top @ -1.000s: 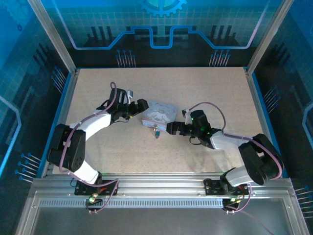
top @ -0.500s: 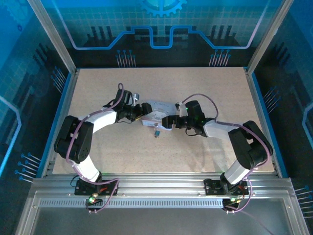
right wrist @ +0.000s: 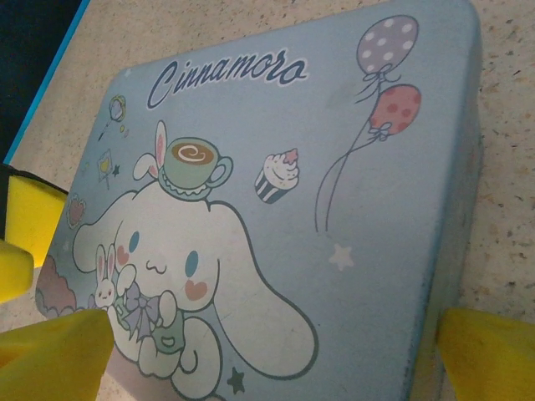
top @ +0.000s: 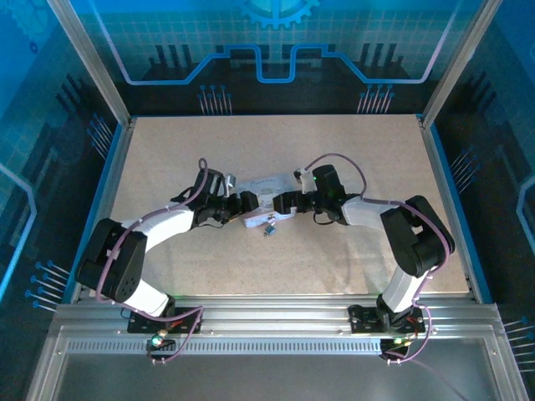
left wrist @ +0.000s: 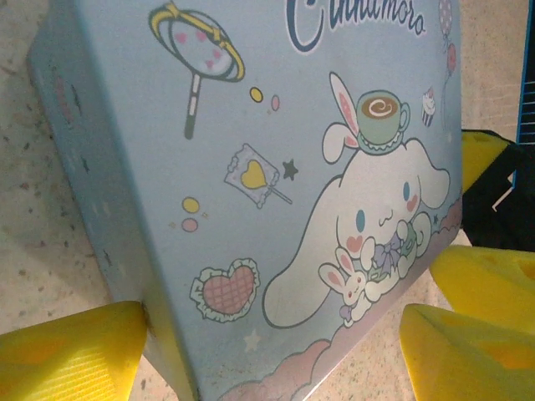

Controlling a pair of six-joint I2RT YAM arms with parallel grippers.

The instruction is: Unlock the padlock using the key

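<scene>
Left claw [left wrist: 267, 355] is spread wide astride the tin [left wrist: 276, 150]. One yellow finger [left wrist: 71, 359] is up against the tin's side wall, the other just clear of its far edge. Right claw [right wrist: 267, 355] is spread too, straddling the tin from the opposite side; whether its pads press, I can't tell. From overhead the two claws meet at the tin, nearly nose to nose.

The padlock [top: 270, 227] sits just off the tin's near edge, touched by neither claw. The key is too small to make out, so the job looks barely begun.

The smart play: steady the tin with one claw only, then bring the other down slowly to the padlock on the tin's near side, because the fingertips are crowding each other at the tin.

Room? Plenty. There's bare table [top: 167, 150] all around the tin, its edges well away.
</scene>
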